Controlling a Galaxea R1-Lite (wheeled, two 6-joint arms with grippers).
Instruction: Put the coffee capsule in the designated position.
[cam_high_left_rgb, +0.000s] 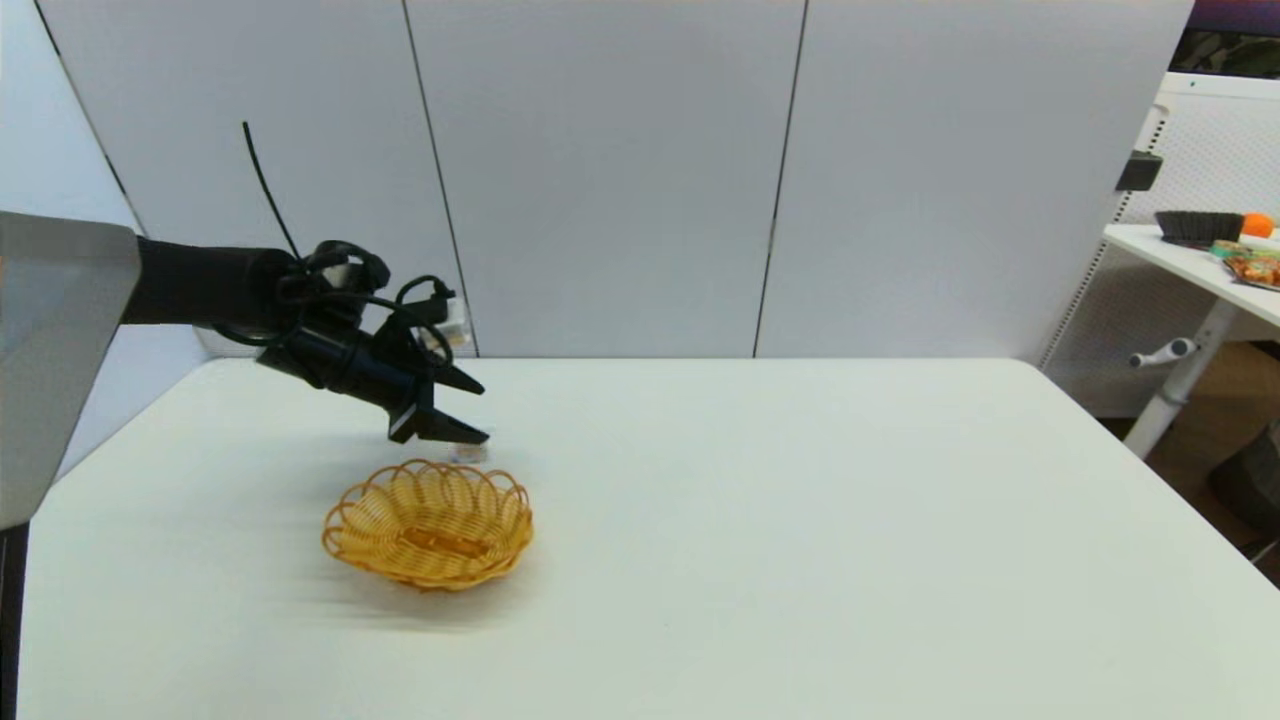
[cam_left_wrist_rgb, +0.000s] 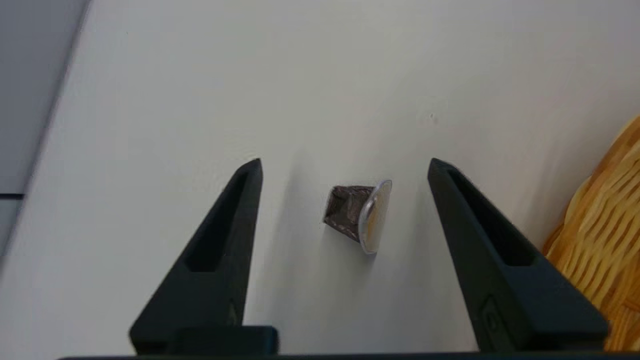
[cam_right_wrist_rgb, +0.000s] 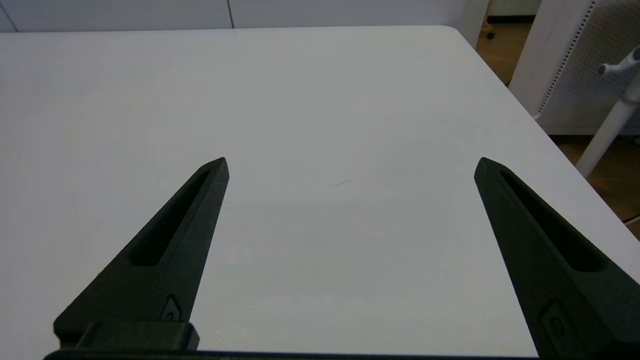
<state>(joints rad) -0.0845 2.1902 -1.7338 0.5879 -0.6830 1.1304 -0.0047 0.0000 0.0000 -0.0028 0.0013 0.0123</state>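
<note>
A small coffee capsule (cam_left_wrist_rgb: 357, 215) with a crumpled dark-silver foil body and a flat shiny rim is seen lying on its side on the white counter (cam_high_left_rgb: 800, 520), on the left part of the surface. In the head view it shows only as a faint pale spot (cam_high_left_rgb: 467, 453) just beyond the far rim of the basket and right under the tips of the left claw.

The left claw (cam_left_wrist_rgb: 345, 167), black and long-fingered, is held low over the counter with its jaws spread apart; the capsule is framed between the two fingers but is touched by neither. In the head view the same claw (cam_high_left_rgb: 470, 415) is seen reaching in from the left on a black arm wrapped with cables, tilted down toward the counter.

A shallow woven wicker basket (cam_high_left_rgb: 428, 523) of orange-yellow colour with a scalloped rim is set on the counter just nearer than the capsule; its edge (cam_left_wrist_rgb: 607, 235) is caught beside one finger in the left wrist view. The capsule is outside the basket.

The right claw (cam_right_wrist_rgb: 350, 162) is held wide open over a bare stretch of the counter on the right side, out of the head view.
</note>
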